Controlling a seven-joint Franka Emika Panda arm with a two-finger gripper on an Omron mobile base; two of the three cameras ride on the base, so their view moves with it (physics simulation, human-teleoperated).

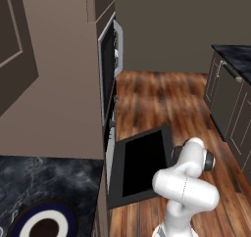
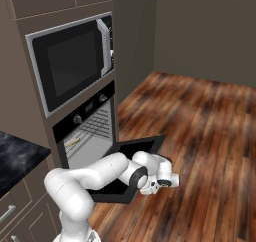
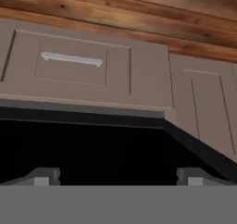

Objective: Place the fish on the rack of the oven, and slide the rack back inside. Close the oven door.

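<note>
Your claw (image 2: 167, 182) hangs wide and empty below the lowered oven door (image 2: 135, 158), probably to lift it; the fish (image 2: 72, 142) seems racked.

You have a glossy plank wood floor (image 2: 200, 136) with strong grain. The oven door (image 1: 144, 162) is a matt dark grey frame around smooth black glass. The rack (image 2: 100, 121) looks like thin silvery metal wire. The table (image 1: 44, 182) top reads as polished dark marble with pale veins. The cabinet fronts (image 3: 83, 68) are matt brown, with a brushed metal handle (image 3: 71, 59).
</note>
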